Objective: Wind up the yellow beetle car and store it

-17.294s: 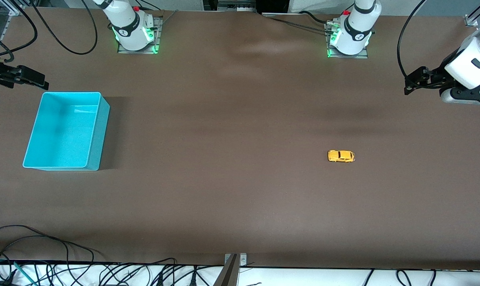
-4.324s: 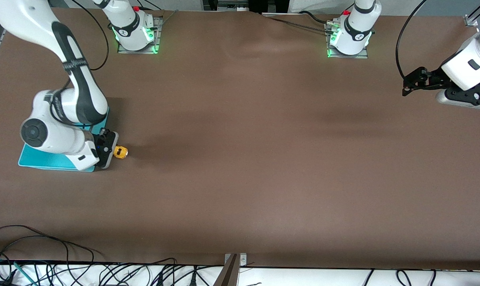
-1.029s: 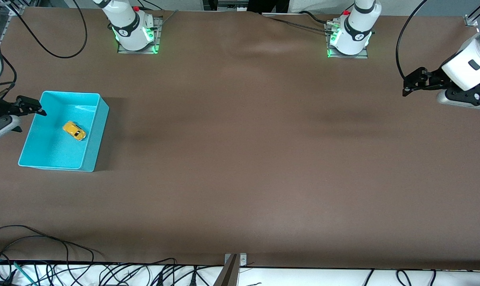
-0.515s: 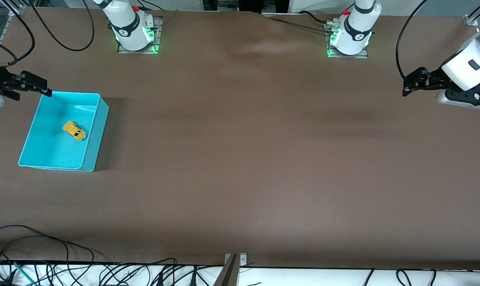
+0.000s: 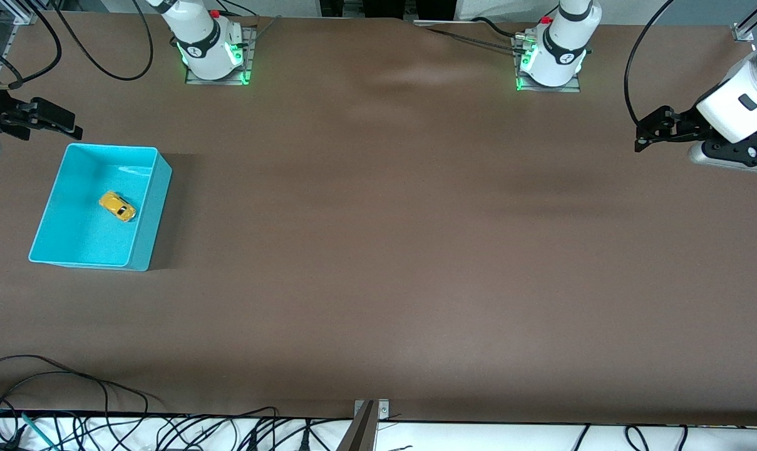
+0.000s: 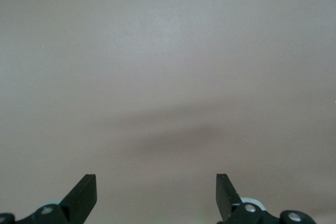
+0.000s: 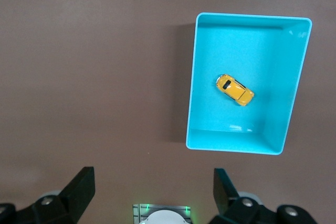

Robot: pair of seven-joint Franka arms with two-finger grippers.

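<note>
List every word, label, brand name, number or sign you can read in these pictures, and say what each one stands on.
None can be read.
Round dark marks on the arm bases: too small to read.
Yellow beetle car, lying in the turquoise bin: no lettering shows.
Turquoise bin: plain, no label.
Brown table: no print.
</note>
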